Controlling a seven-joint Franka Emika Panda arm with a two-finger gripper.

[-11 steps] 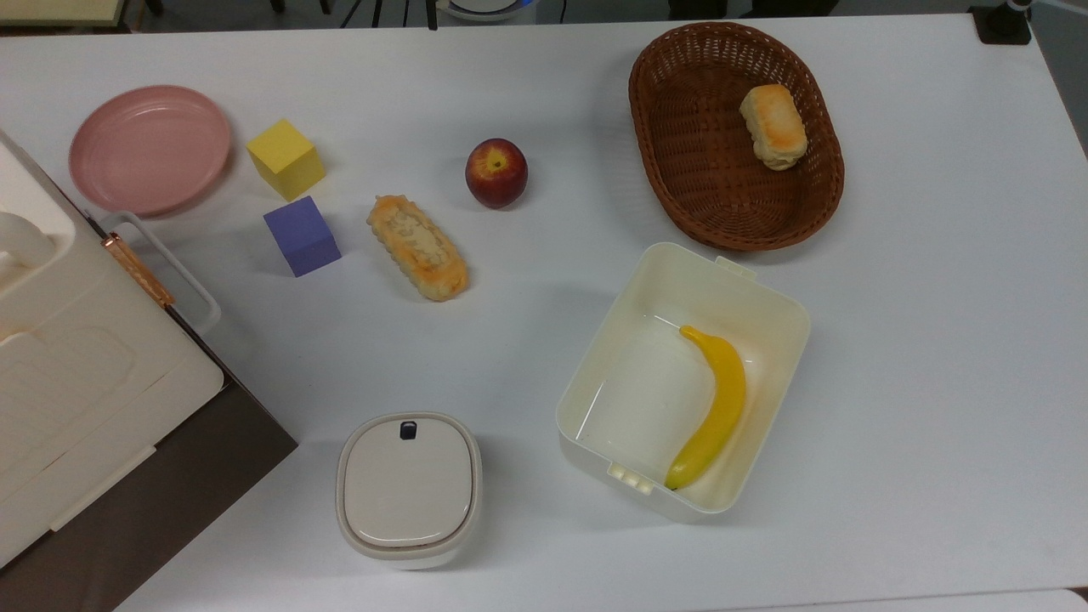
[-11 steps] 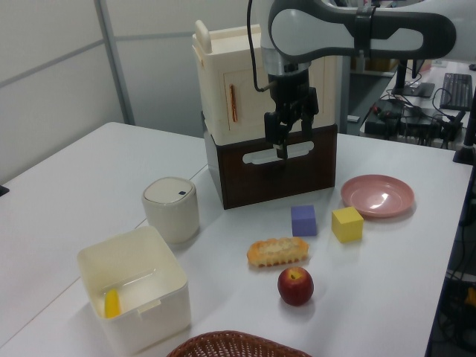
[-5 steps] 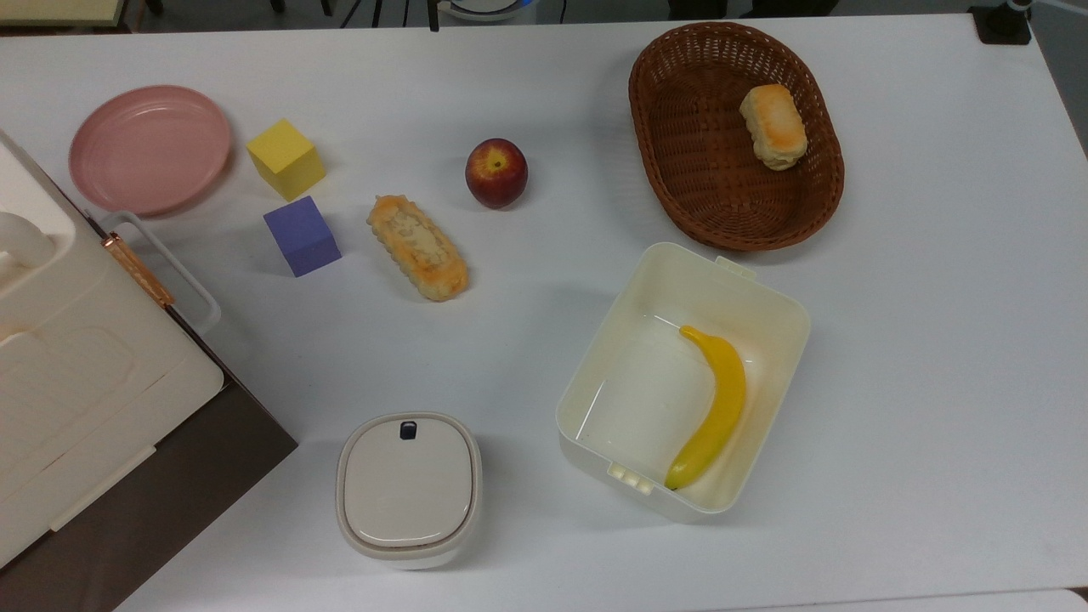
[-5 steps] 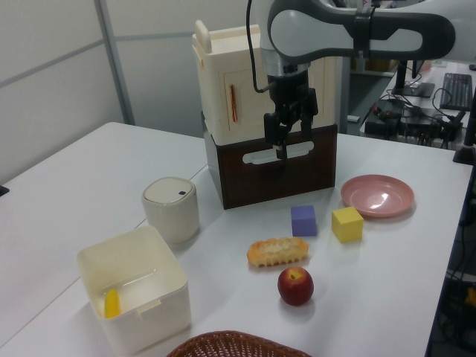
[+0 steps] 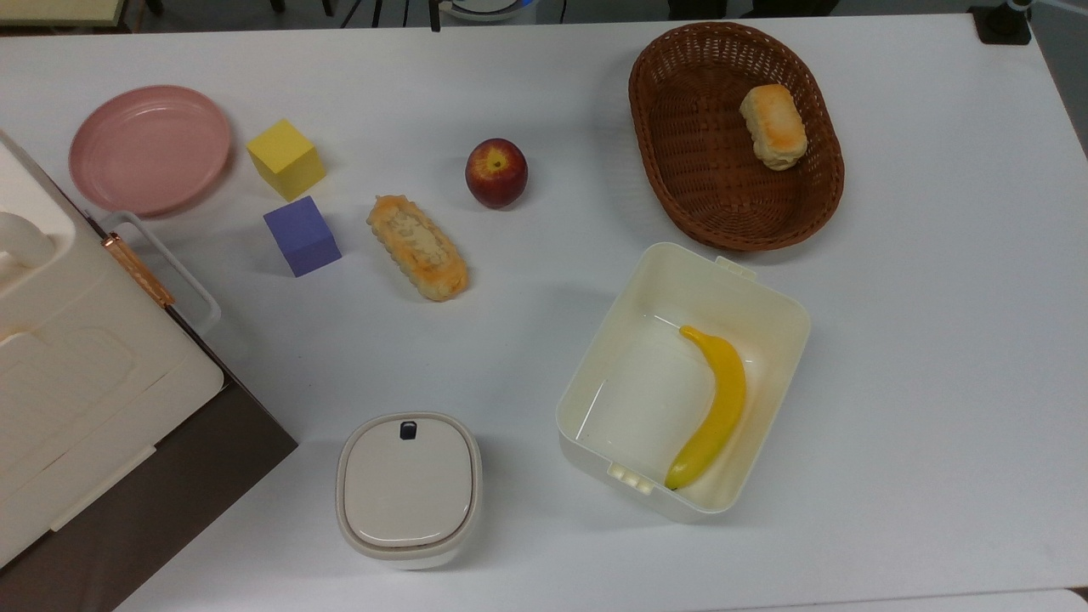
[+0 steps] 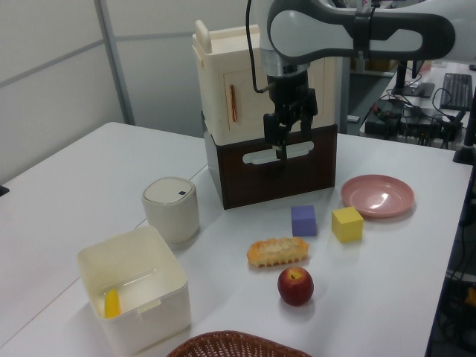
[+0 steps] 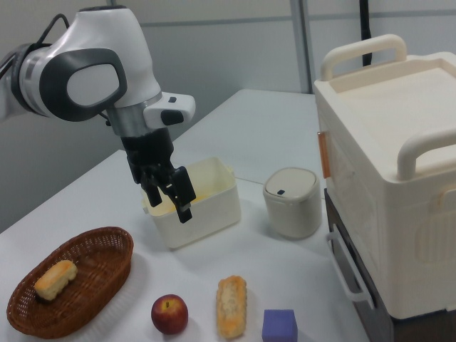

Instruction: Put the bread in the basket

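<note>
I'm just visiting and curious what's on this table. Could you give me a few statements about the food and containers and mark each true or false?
1. The long bread lies on the table, outside the basket. True.
2. The basket is empty. False: a short roll lies in it.
3. The banana lies in the cream tub. True.
4. The pincer is holding the apple. False: it hangs in the air with nothing in it, and the apple sits on the table.
5. The purple cube sits on the pink plate. False: it stands on the table beside the yellow cube.
</note>
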